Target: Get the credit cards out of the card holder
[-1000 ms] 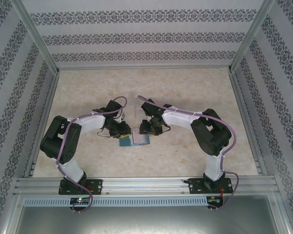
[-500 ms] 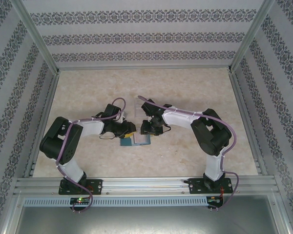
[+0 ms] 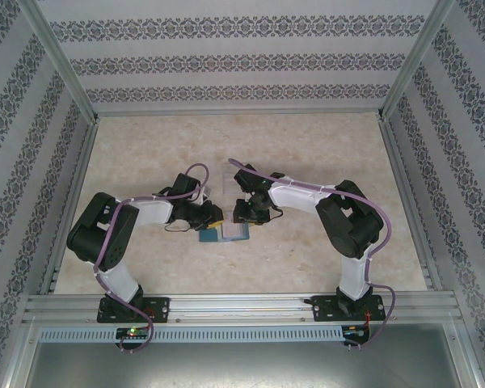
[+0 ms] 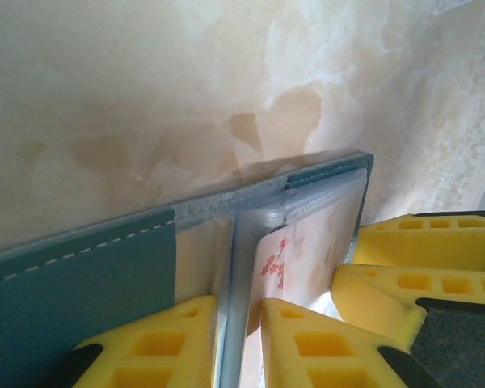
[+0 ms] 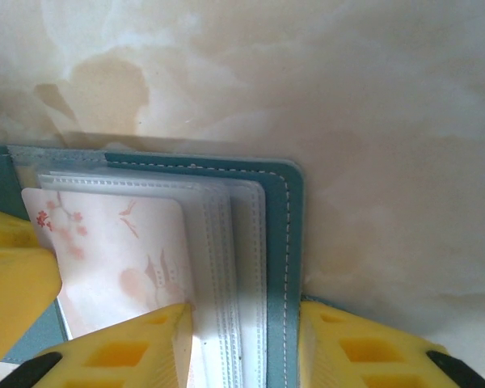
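The left jaws, nearly closed, pinch a clear plastic sleeve (image 4: pixel 241 259) of the teal-blue bifold card holder (image 4: pixel 81 275); the right jaws, part-open, seemingly clamp its cover edge (image 5: pixel 276 242).

From above, the left gripper (image 3: pixel 212 217) and the right gripper (image 3: pixel 244 216) hide part of the card holder (image 3: pixel 223 235). In the right wrist view the bottom edge cuts off the pale card (image 5: pixel 121 250).
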